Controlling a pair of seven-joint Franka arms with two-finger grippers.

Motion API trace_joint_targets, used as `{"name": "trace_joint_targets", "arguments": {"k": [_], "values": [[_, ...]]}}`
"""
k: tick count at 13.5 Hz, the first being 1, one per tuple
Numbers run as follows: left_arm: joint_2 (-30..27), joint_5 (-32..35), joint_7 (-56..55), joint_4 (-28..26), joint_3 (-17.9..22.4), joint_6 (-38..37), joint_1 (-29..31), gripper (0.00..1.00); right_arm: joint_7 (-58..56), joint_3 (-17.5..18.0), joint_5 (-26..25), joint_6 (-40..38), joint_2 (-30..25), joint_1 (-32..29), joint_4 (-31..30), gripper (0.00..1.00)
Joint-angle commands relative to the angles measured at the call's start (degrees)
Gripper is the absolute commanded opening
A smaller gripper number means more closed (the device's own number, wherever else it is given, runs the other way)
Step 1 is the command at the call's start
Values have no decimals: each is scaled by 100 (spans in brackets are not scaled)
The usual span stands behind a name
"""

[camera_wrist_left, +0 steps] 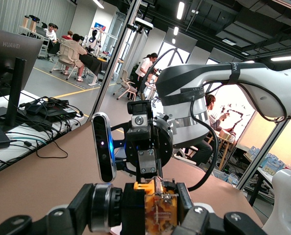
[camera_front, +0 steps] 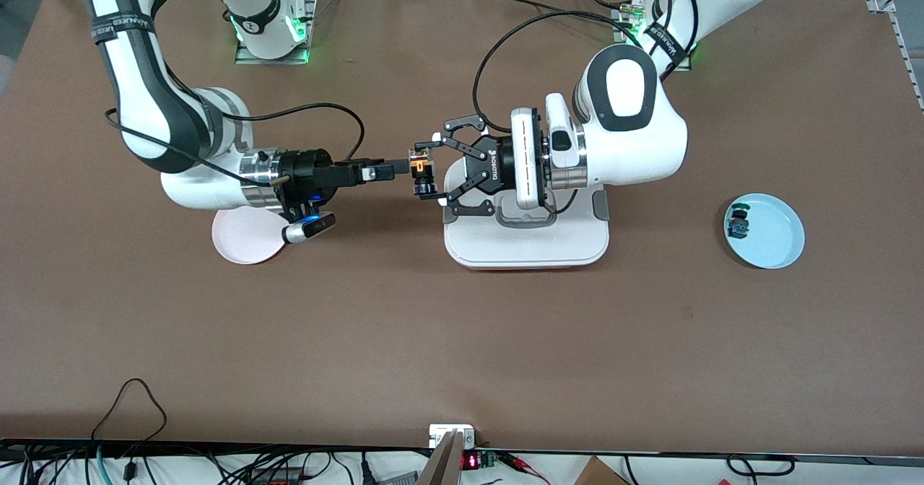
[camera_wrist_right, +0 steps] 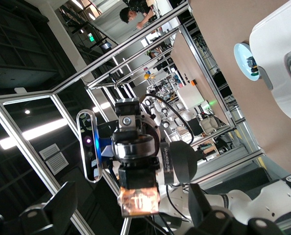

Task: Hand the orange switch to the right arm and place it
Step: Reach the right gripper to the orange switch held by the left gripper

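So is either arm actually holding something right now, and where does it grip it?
Yes. The left tool is shut on the orange switch, pinching its black body in the air. The right tool is open just beside it, holding nothing.

switch (camera_front: 423,171) between both hands above table (camera_front: 462,341), beside tray (camera_front: 527,243)

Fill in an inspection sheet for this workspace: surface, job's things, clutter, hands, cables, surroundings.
Surface: brown table.
Job's things: orange switch in the air between both hands, beside the white tray; pink plate under the right arm's wrist.
Clutter: pale blue plate toward the left arm's end, with a small blue-parted switch on it.
Hands: left hand shut on the orange switch; right hand open, tips close to it.
Cables: black cable loop at the table edge nearest the front camera.
Surroundings: people at desks.
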Motion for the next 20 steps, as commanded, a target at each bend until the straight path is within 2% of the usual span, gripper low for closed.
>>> {"name": "trace_joint_targets", "arguments": {"k": [1, 7, 8, 11, 12, 13, 14, 17, 18, 19, 20], "values": [[-75, -212, 227, -62, -33, 34, 38, 3, -8, -26, 192, 164, 205, 207, 247, 100], [-84, -212, 358, -167, -33, 34, 55, 3, 1, -26, 174, 129, 223, 322, 221, 100], [-75, -212, 359, -167, -41, 25, 55, 3, 1, -26, 174, 121, 223, 322, 221, 96], [-75, -291, 367, -150, -50, 34, 55, 3, -8, -26, 183, 147, 205, 313, 221, 70], [-75, -300, 367, -150, -50, 34, 55, 3, 1, -26, 183, 103, 205, 278, 186, 45], [-75, -300, 367, -150, -50, 34, 55, 3, -7, -26, 174, 85, 205, 269, 151, 38], [-75, -300, 367, -150, -50, 34, 46, 3, 10, -26, 165, 77, 179, 269, 142, 25], [-75, -300, 367, -150, -50, 34, 55, 3, 195, -26, 130, 76, 153, 269, 185, 6], [-75, -300, 359, -150, -50, 34, 55, 6, 195, -35, 130, 76, 153, 269, 194, 3], [-75, -300, 359, -150, -50, 25, 55, 34, 177, -44, 122, 76, 153, 269, 194, 3], [-75, -300, 359, -150, -50, -1, 64, 99, 160, -53, 113, 76, 153, 269, 186, 2]]}}
